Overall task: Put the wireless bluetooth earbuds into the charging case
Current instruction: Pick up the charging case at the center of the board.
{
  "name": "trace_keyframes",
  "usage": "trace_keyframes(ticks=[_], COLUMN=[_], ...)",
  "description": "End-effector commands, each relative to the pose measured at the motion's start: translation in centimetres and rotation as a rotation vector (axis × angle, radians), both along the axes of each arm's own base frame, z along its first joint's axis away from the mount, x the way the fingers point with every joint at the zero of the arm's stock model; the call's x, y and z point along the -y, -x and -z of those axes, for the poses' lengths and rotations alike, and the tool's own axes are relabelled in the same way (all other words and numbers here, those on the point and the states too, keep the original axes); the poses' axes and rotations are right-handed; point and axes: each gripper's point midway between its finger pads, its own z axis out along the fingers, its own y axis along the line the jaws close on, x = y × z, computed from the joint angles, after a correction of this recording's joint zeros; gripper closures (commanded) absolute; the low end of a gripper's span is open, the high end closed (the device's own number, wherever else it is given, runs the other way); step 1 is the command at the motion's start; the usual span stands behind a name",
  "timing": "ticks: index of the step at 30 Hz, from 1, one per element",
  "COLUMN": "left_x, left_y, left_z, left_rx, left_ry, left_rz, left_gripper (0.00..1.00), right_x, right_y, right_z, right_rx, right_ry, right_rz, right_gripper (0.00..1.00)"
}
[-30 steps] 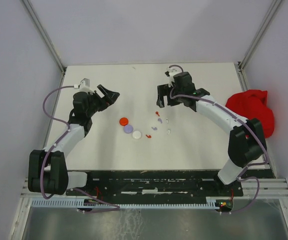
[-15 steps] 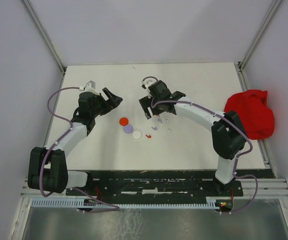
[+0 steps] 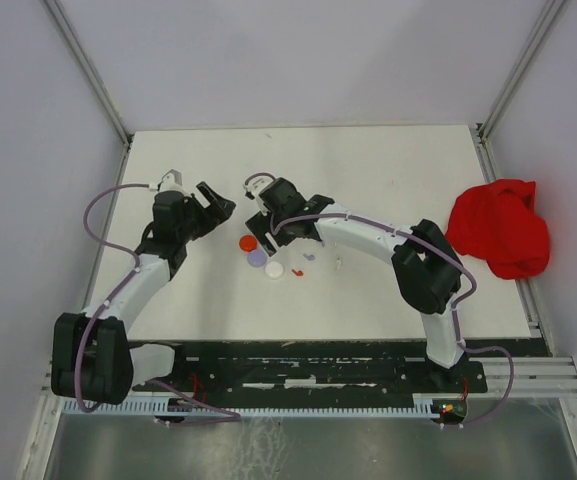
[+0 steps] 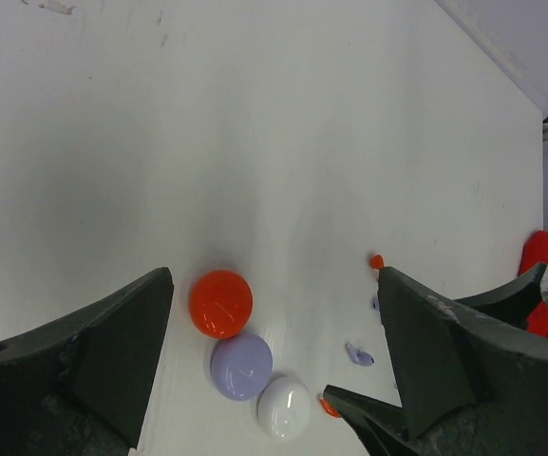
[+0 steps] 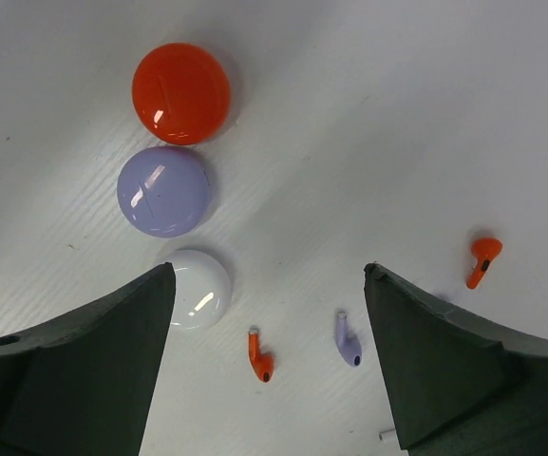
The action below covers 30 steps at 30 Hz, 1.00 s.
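While the overhead view takes in the whole desk (image 3: 388,170), it shrinks the small things to specks, and the wrist cameras show them plainly. The left arm rises from its base at 7 o'clock with its elbow bent. The left pincer (image 3: 223,200) points toward 3 o'clock, spread wide and holding nothing, a little short of the discs. Between its dark fingers (image 4: 93,351), the left wrist view shows the red disc (image 4: 220,303) close against the purple disc (image 4: 241,366), with the white disc (image 4: 285,407) just beside that. Seen from above, the three lie in a row near the desk's middle, running from 10 o'clock to 4 o'clock.

The wireless bluetooth earbuds (image 5: 349,342) lie loose on the desk at the discs' 3 o'clock, in neither pincer. The right wrist view makes out a purple one between two red ones (image 5: 259,359), and a white tip at its lower edge. The overhead view adds a white one farther toward 3 o'clock, but the right arm hides part of the scatter there.

That arm stretches long from its base at 5 o'clock, reaching toward 10 o'clock. The right pincer (image 3: 280,222) hangs over the discs, tilted down, its fingers spread and empty. A red cloth (image 3: 498,230) lies bunched at the desk's 3 o'clock edge, and the left wrist view catches only a sliver of it.
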Motion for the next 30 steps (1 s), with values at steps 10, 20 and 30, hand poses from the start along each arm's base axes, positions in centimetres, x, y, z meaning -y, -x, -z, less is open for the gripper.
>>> trace_keyframes(ticks=[10,20,30], left_x=[-1.2,-1.3,-1.2], left_y=[1.8,2.1,2.5], left_z=[-1.9,-1.8,-1.5], left_rx=[0.051,0.052,0.051], left_ry=[-0.028,-0.031,-0.025], left_rz=[-0.027,-0.025,-0.021], left_gripper=[0.05,0.05,0.05], right_x=[-3.2,-2.1,-0.7], right_y=[0.7,2.7,5.0], right_z=[-1.7,-0.1,1.8], right_rx=[0.056,0.031,-0.001], right_ry=[-0.04,0.021,0.059], right_rz=[-0.055,-0.071,-0.093], right_gripper=[0.11,0.11,0.11])
